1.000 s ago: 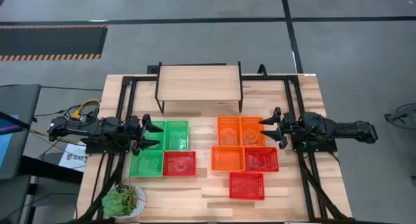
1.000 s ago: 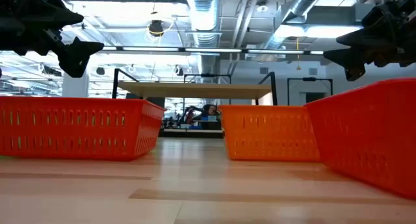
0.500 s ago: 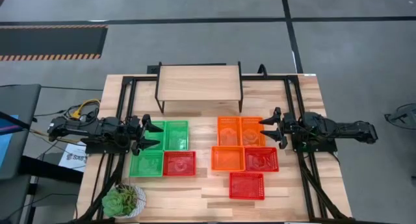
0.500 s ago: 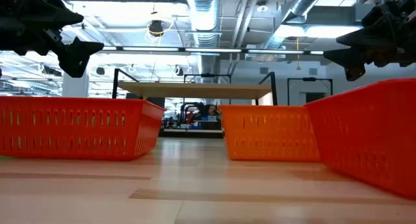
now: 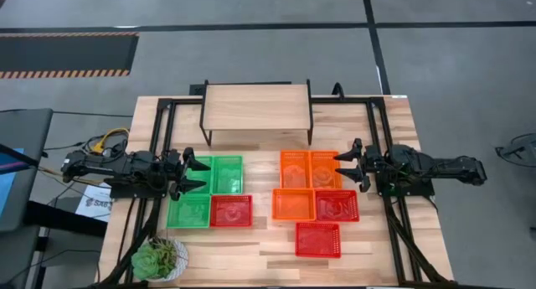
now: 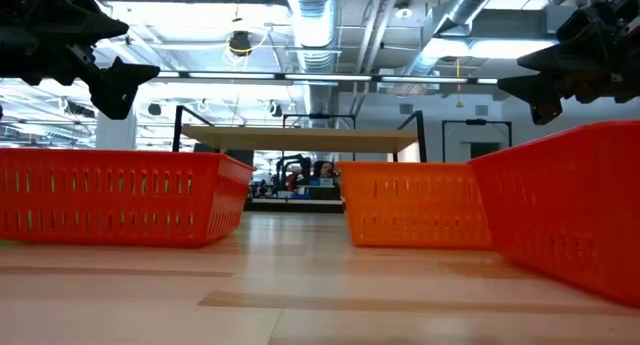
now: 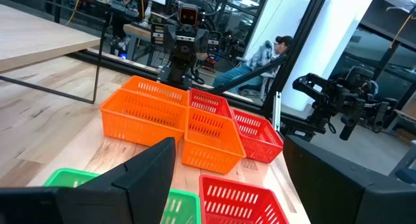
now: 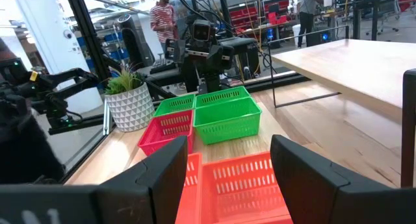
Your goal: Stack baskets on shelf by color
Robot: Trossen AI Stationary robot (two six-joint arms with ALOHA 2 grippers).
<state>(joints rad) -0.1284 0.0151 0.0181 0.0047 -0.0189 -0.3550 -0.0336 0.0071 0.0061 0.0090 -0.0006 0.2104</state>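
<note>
Nine mesh baskets rest flat on the tabletop. Three green ones (image 5: 226, 173) and a red one (image 5: 231, 210) sit on the left. Three orange ones (image 5: 294, 204) and two red ones (image 5: 318, 239) sit on the right. The wooden shelf (image 5: 256, 107) stands on its black legs at the far edge with a bare top. My left gripper (image 5: 197, 173) hovers open above the leftmost green basket (image 7: 185, 208). My right gripper (image 5: 345, 167) hovers open above the far right orange basket (image 8: 240, 185). Both show high above the baskets in the low view (image 6: 110, 80) (image 6: 535, 90).
A potted plant (image 5: 159, 257) stands at the near left corner. Black frame rails (image 5: 378, 130) run along both sides of the table. Bare wood lies between the baskets and the shelf. People are in the room beyond the table.
</note>
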